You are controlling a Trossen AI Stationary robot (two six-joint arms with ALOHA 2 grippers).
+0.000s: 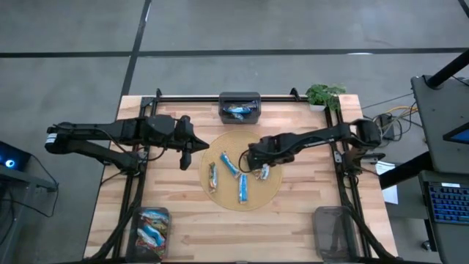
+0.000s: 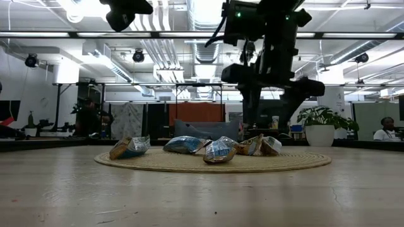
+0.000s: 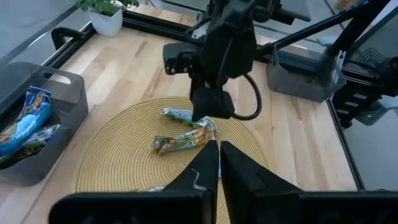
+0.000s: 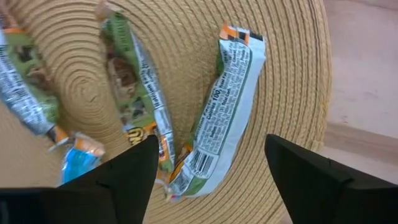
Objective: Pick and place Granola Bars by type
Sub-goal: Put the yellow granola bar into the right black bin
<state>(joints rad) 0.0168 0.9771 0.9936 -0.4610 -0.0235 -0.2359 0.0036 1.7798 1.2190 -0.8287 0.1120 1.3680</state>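
Note:
Several granola bars lie flat on a round woven mat [image 1: 272, 192] at the table's middle. My right gripper [image 4: 211, 180] points down over the mat's right part, open. Its fingers stand on either side of a white-and-green bar [image 4: 227, 106] and touch nothing. A green bar [image 4: 134, 87] lies beside that one, with a blue wrapper [image 4: 78, 155] close by. In the low view the right gripper [image 2: 268, 126] hangs just above the bars [image 2: 260, 145]. My left gripper [image 1: 189, 143] waits shut, held above the table left of the mat.
A grey bin [image 1: 239, 107] at the far edge holds blue bars. Another bin [image 1: 150, 231] at the near left holds mixed bars. A third bin [image 1: 333, 231] stands at the near right. A potted plant [image 1: 325, 95] stands at the far right corner.

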